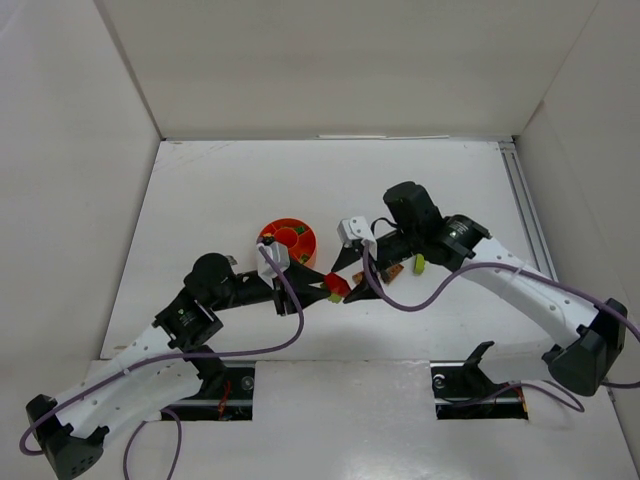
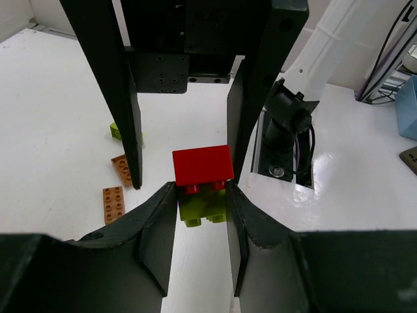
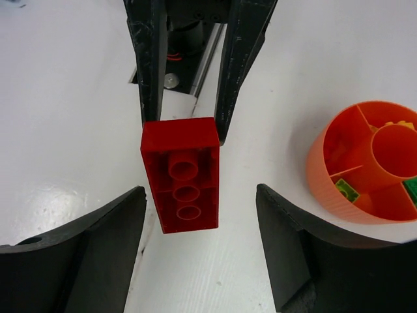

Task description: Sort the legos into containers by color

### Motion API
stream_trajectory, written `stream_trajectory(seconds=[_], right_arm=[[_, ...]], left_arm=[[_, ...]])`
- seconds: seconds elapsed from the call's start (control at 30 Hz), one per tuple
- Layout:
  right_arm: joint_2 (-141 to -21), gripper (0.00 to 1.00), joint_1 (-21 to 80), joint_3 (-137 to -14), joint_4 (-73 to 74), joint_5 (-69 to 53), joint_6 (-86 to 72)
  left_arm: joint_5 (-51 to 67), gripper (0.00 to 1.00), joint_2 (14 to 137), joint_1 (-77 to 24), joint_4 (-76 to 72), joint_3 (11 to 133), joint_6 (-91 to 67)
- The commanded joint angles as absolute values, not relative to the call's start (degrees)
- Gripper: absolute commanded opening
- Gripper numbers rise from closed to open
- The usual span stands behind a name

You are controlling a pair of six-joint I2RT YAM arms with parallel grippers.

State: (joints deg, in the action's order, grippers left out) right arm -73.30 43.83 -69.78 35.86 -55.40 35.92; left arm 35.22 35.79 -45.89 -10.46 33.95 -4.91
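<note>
While the left hand [image 2: 202, 203] is clamped shut on the lime-yellow brick [image 3: 180, 173], holding it over the counter [image 3: 58, 98] near the orange bowl [image 3: 326, 175], the right hand [image 3: 201, 210] stands open with one finger on either side of the red brick and touches neither face. The lime-yellow brick [image 2: 203, 210] appears pressed onto the red brick's studs. Probable step: separation of the pair. Hazards:
- An off-centre closure by the right hand would twist the brick out of the narrow left-hand grip and drop it on the counter.
- A sharp pull could fling either piece.
- The crossed fingers of both hands could collide.
- An unseparated pair would place two colours in one compartment
</note>
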Motion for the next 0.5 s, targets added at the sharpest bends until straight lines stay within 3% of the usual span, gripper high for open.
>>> stream_trajectory(seconds=[0.0,0.3,0.47], right_arm=[[-74.1,0.73,43.6,-73.1,37.6,-60.0,37.6],[-75.1,0.58,43.6,-74.3,38.8,-64.0,37.6],[-76.2,0.40,43.6,-74.8,39.3,-64.5,37.6]], left_arm=[[37.4,0.18,35.2,-46.0,-14.1,33.8,-2.5],[37.4,0.18,36.4,-46.0,-13.4,33.8,-0.8],[37.4,0.18,36.4,-46.0,-14.0,33.8,-0.8]])
